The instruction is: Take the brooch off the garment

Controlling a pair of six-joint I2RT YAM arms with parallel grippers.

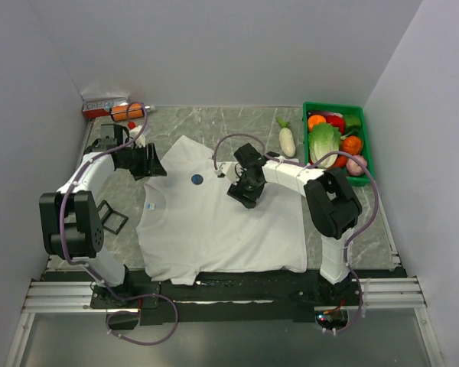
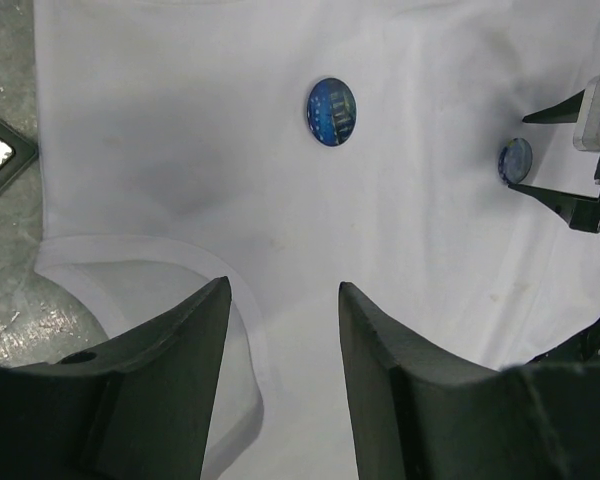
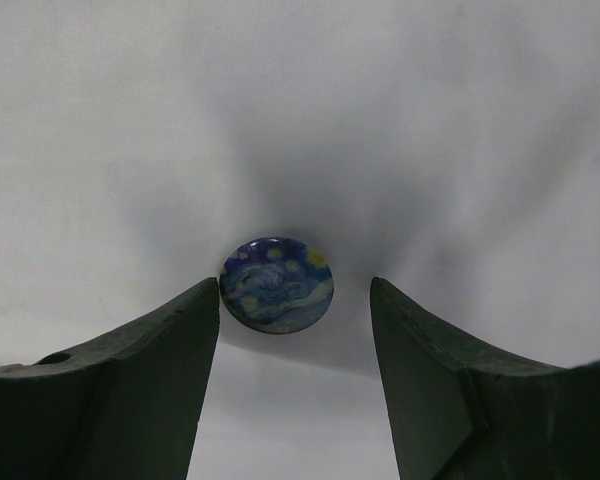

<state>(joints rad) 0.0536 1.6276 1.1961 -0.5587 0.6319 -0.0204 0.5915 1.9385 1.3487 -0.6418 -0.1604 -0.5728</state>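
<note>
Shirt: white T-shirt lies spread flat on the grey table, with its neck and light-blue label toward the left arm.
Brooch: round dark-blue disc with a swirled yellow-and-blue picture sits on the white cloth in the chest area. In the top view it is hidden under the right arm's wrist.
Right gripper: right gripper is spread wide and straddles the brooch. One fingertip is at the disc's rim and the other stands clear of it. Whether the near tip touches, I cannot tell.
Other disc: second blue disc of the same look lies on the shirt between the two grippers, apart from both.
Left gripper: left gripper has its fingers parted with nothing between them. It is well above a curved hemmed edge of the shirt at the shoulder and points toward the second disc. It does not touch the cloth.
Right side of table: green bin holds vegetables, and a white radish lies just beside it on the table.
Left side of table: black square frames lie near the shirt's neck, beside the left arm.
</note>
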